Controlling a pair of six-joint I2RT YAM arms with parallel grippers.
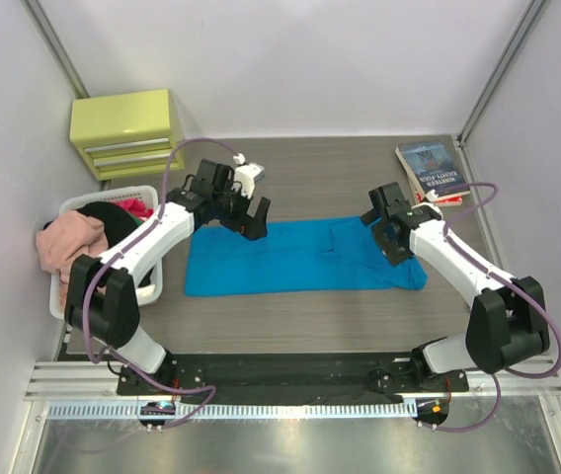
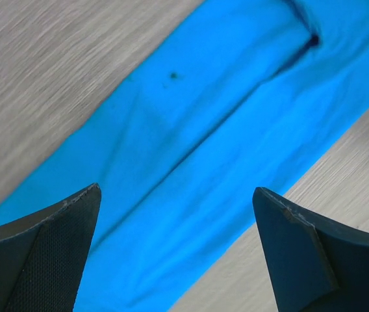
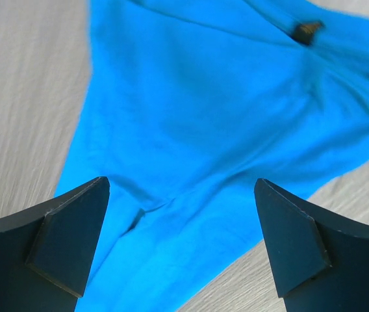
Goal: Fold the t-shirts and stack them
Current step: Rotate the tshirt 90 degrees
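Turquoise t-shirt (image 1: 300, 259) lies flat on the bench (image 1: 310, 178), the left hand (image 1: 251, 219) wide over its left end, the right hand (image 1: 391, 242) wide over its right end.

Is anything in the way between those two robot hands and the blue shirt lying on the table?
Nothing visible. The left gripper and right gripper each hang over the turquoise t-shirt with jaws open, and both wrist views show only cloth and table below them.
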